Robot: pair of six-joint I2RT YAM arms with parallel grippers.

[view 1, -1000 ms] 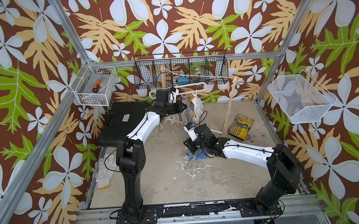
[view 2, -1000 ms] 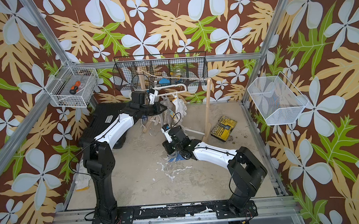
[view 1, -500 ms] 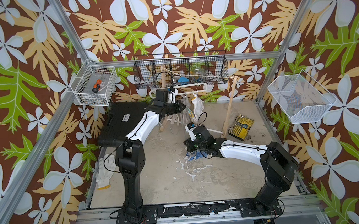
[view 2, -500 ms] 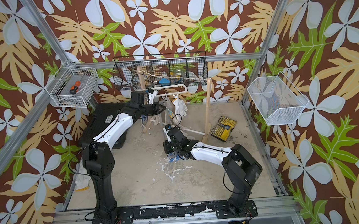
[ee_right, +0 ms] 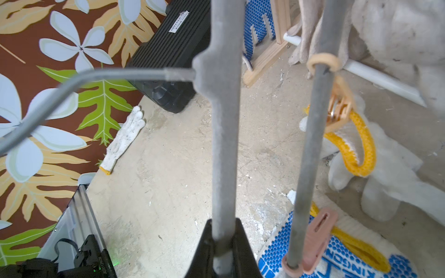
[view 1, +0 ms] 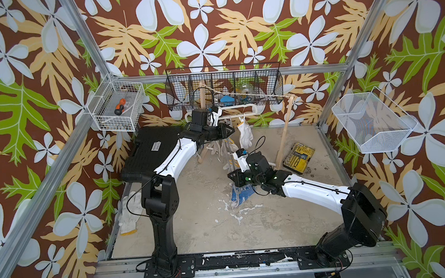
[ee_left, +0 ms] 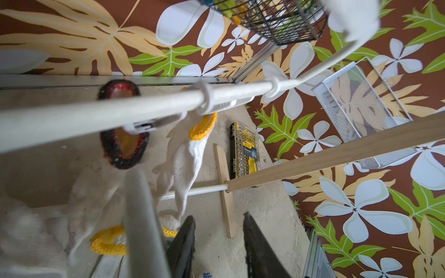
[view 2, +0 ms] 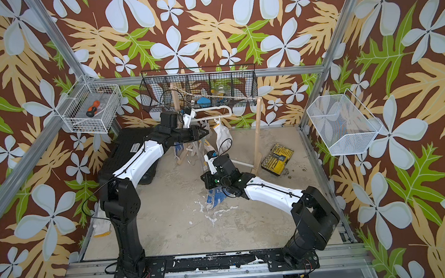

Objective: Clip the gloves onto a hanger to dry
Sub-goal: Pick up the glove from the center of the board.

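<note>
Right tool (ee_right: 222, 243) is clamping the grey hanger (ee_right: 225, 144) by its bar, steadying it for clipping, I reckon; blue-dotted glove (ee_right: 337, 261) is lying just beside it, under the pink clip (ee_right: 317, 237); left tool (ee_left: 218, 223) is hovering part-open, empty, near hung gloves (ee_left: 187, 158).

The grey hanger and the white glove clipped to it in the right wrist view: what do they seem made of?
Grey hanger: matte, smooth surface, probably a plastic coating; core unclear. Clipped glove: white knit fabric, likely cotton; yarn stitches show in the yellow cuff.
</note>
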